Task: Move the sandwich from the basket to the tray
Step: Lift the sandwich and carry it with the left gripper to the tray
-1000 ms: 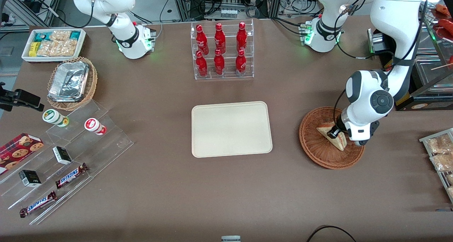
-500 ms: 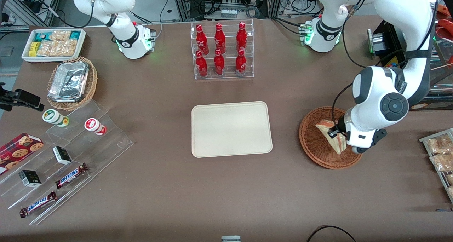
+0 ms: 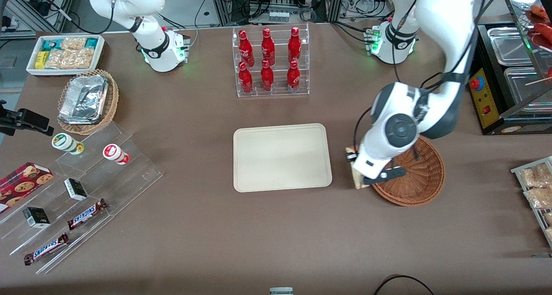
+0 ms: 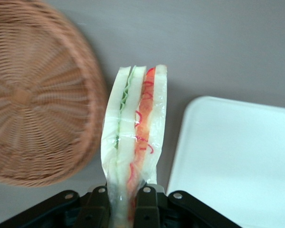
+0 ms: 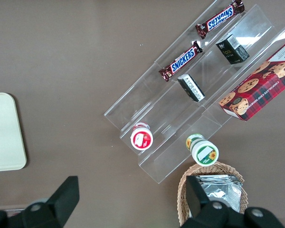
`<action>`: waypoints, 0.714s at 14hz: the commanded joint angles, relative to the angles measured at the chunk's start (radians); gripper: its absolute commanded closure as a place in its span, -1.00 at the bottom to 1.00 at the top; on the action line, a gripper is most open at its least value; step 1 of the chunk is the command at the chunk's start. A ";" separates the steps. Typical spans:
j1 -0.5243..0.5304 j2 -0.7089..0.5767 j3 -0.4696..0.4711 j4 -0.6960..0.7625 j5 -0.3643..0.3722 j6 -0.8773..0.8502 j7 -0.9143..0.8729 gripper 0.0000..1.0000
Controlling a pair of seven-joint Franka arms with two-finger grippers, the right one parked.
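Jaws of the left gripper [image 4: 122, 204] pinch the wrapped sandwich [image 4: 134, 142] by its base, held in the air, with the wicker basket [image 4: 33, 95] to one side and the tray [image 4: 237, 156] to the other.

Even overhead light fills the front view, bright without harsh glare, and the brown bench [image 3: 207, 243] reads flat and matte. Shadows are soft and short: a faint one lies under the arm near the basket [image 3: 420, 183]. The foil containers [image 3: 84, 98] and red bottles [image 3: 268, 60] carry small highlights. In the left wrist view the sandwich [image 4: 135, 142] held in the tool [image 4: 119, 211] is sharp, its wrap glinting, while the tray [image 4: 237, 156] looks washed out to near white.
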 commanded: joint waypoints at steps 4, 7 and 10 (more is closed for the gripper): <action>-0.174 0.191 0.014 0.209 -0.011 0.011 -0.142 1.00; -0.265 0.243 0.014 0.267 -0.013 0.014 -0.262 1.00; -0.317 0.278 0.014 0.292 -0.013 0.020 -0.285 1.00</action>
